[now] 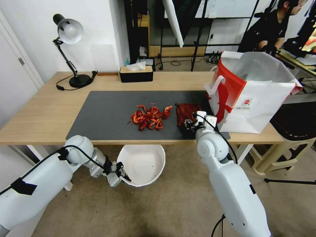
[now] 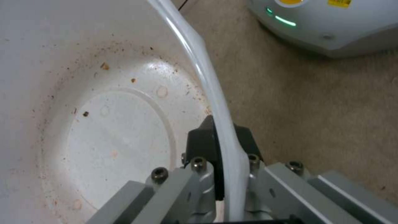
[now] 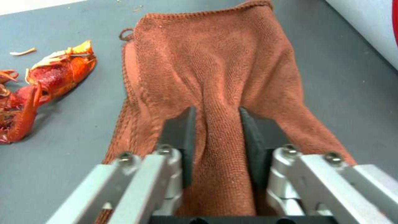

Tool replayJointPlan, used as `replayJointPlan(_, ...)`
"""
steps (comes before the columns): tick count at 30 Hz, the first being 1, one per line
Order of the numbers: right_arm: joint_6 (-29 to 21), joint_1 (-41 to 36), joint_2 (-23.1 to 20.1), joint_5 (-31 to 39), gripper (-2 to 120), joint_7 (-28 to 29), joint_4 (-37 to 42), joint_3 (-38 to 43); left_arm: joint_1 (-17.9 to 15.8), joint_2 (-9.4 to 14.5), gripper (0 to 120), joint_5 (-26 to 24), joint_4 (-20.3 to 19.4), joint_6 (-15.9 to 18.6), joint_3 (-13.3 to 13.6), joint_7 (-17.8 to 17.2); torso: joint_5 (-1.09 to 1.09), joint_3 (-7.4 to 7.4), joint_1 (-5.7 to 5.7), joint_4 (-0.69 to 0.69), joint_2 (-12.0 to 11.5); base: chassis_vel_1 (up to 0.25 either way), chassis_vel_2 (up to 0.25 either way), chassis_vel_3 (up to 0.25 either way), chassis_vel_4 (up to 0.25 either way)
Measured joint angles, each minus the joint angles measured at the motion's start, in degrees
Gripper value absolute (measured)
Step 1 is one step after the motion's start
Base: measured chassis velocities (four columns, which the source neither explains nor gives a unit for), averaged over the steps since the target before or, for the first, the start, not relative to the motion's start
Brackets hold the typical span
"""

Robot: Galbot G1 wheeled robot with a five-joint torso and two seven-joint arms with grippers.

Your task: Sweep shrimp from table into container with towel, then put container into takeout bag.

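Two hands are at work. The left hand is below the near edge of the tabletop, over the carpeted floor, and it pinches the flared rim of the container: in the left wrist view one black pad sits inside the bowl and the other outside, with the thin white wall clamped between them. The container hangs tilted from that hand, its opening turned up toward the tabletop's edge; its inside holds only brown specks and stains.

The right hand rests on the dark grey mat and is closing around a raised fold of the towel. In the right wrist view the two dark pads stand apart on either side of a ridge of the rust-red cloth, and the rest of the towel lies spread flat on the mat beyond the hand.

The shrimp lie in a loose heap on the mat, just beside the towel on the side away from the takeout bag, and above the held container. The nearest shrimp is close to the towel's edge without touching it. On the hand's other side the takeout bag stands upright and open on the tabletop, just beside the towel.
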Motion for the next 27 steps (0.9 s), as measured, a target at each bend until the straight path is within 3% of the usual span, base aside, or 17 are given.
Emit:
replayJointPlan(7, 0.0, -0.4, -0.5, 0.3, 5, -0.6, 0.5, 0.4, 0.2, -0.1, 0, -0.2, 0.5, -0.3, 0.0, -0.7, 0.01, 0.02, 0.01, 0.03, 0.0, 0.0, 0.0, 0.0, 0.0)
replayJointPlan(14, 1.3, -0.2, -2.7, -1.4, 3, -5.5, 3.2, 0.8, 0.2, 0.3, 0, -0.5, 0.5, -0.4, -0.3, -0.8, 0.04, 0.05, 0.02, 0.02, 0.0, 0.0, 0.0, 0.0, 0.0)
replayJointPlan(21, 8.2, 1.6, -6.2, -8.5, 3, -17.0, 3.5, 0.9, 0.4, 0.7, 0, -0.6, 0.4, -0.5, -0.7, -0.7, 0.03, 0.03, 0.02, 0.01, 0.0, 0.0, 0.0, 0.0, 0.0)
replayJointPlan(27, 17.8, 6.6, -8.5, -15.1, 3, -27.4, -2.8, -0.4, 0.6, 0.7, 0, -0.7, 0.8, -0.7, -0.9, -1.0, 0.03, 0.02, 0.02, 0.01, 0.0, 0.0, 0.0, 0.0, 0.0)
